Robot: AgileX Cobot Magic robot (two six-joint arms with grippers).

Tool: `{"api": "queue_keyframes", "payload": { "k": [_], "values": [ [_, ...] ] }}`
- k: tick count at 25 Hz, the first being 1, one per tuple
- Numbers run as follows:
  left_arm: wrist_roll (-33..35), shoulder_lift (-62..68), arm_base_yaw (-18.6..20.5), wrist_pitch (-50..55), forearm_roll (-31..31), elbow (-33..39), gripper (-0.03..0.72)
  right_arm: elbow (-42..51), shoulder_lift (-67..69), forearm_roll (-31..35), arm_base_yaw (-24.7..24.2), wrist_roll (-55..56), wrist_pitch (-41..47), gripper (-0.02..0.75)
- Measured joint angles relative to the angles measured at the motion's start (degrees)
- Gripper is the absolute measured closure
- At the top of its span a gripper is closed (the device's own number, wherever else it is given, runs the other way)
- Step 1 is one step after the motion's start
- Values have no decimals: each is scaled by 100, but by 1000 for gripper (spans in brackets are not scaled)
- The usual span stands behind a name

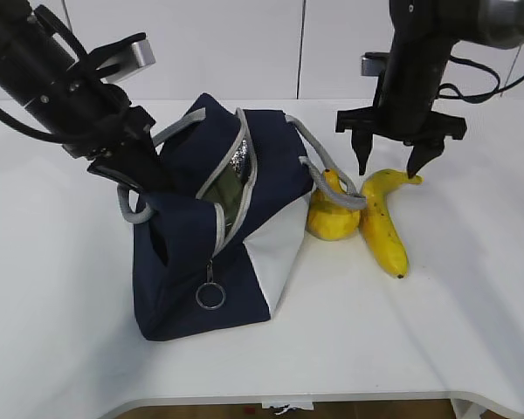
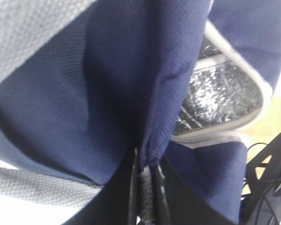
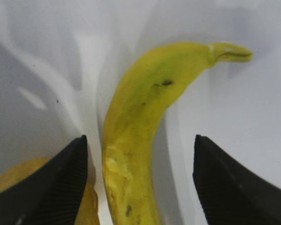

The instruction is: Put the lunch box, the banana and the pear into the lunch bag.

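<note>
In lunch bag [image 1: 201, 262] (unzipped): lunch box [image 1: 233, 199], seemingly.

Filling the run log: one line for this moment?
left gripper: shut on lunch bag | right gripper: open over banana | pear: on table

White table [image 1: 472, 332] under lunch bag [image 1: 188, 271], pear [image 1: 330, 220], banana [image 1: 382, 225].

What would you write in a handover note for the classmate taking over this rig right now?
Left tool: shut on the bag, pinching its navy fabric and holding it up.
Right tool: open, poised over the banana's upper end, not gripping.
Pear: on the table between bag and banana, a grey handle draped over it.
Box: seems to be inside the bag; a pale green edge shows through the open zipper.
Done: box, apparently.
Left: banana, then pear.
</note>
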Motion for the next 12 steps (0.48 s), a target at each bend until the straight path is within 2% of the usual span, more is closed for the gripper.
{"api": "queue_keyframes", "payload": {
  "k": [12],
  "values": [
    [0,0,0,0,124,0,676,23,326,221,0,26,-68,196]
  ]
}}
